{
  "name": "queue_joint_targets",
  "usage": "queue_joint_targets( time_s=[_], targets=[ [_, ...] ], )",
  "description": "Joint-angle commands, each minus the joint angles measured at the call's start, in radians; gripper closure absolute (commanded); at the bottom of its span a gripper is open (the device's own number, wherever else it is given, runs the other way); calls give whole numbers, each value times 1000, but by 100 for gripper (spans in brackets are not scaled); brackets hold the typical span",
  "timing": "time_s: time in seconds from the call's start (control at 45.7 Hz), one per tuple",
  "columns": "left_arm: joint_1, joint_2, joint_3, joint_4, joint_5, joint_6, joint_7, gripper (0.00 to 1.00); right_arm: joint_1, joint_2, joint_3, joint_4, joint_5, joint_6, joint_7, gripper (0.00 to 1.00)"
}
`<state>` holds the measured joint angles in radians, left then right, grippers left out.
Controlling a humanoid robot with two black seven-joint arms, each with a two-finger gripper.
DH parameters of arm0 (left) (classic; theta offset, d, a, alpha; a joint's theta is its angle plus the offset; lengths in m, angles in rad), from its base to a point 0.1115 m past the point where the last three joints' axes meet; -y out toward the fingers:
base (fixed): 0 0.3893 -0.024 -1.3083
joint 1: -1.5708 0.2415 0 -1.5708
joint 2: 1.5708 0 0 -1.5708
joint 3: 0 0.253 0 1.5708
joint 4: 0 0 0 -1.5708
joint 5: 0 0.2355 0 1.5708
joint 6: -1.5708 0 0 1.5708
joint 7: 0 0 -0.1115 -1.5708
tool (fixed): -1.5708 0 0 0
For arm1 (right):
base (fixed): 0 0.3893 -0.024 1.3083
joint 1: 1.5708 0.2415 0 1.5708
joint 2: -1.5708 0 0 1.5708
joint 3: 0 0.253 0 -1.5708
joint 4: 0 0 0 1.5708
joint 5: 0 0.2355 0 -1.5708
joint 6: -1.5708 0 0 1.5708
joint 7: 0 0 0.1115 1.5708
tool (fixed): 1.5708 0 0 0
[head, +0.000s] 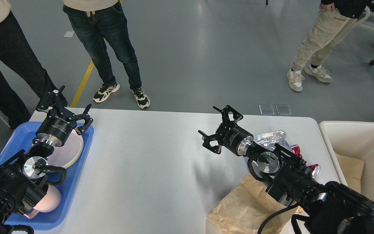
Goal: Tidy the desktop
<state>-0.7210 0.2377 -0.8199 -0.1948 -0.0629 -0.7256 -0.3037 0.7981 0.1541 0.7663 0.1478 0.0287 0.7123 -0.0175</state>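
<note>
The white desktop (148,162) fills the middle of the head view. On its right side lie a crumpled brown paper bag (245,204), a crumpled sheet of silver foil (271,138) and a red shiny wrapper (299,151), partly hidden by my right arm. My right gripper (218,130) is open and empty, above the desktop just left of the foil. My left gripper (65,107) is open and empty, above the far end of a blue tray (76,169) that holds a pink plate (71,152) and a pink cup (49,201).
A cream bin (355,143) with brown paper inside stands off the desktop's right end. Three people stand on the grey floor beyond the far edge. A chair on wheels is at the far right.
</note>
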Motion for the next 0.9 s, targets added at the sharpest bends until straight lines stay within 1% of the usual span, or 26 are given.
queue_joint_targets(
  time_s=[0.0,0.066,0.131,0.263,0.438,0.569,0.788,0.876],
  targets=[
    [0,0,-1,0,0,0,0,0,102,-43,-7,36,0,55,-9,0],
    [0,0,1,0,0,0,0,0,188,-108,-15,47,-4,55,-12,0],
    [0,0,1,0,0,0,0,0,223,-165,2,50,0,56,-2,0],
    [0,0,-1,0,0,0,0,0,277,-148,8,42,2,24,-1,0],
    [0,0,1,0,0,0,0,0,340,-191,15,29,2,-68,5,0],
    [0,0,1,0,0,0,0,0,328,-240,-1,42,-3,-60,5,0],
    [0,0,-1,0,0,0,0,0,328,-211,-4,35,-1,-70,-4,0],
    [0,0,1,0,0,-2,0,0,319,-220,-16,27,-3,-74,-2,0]
  ],
)
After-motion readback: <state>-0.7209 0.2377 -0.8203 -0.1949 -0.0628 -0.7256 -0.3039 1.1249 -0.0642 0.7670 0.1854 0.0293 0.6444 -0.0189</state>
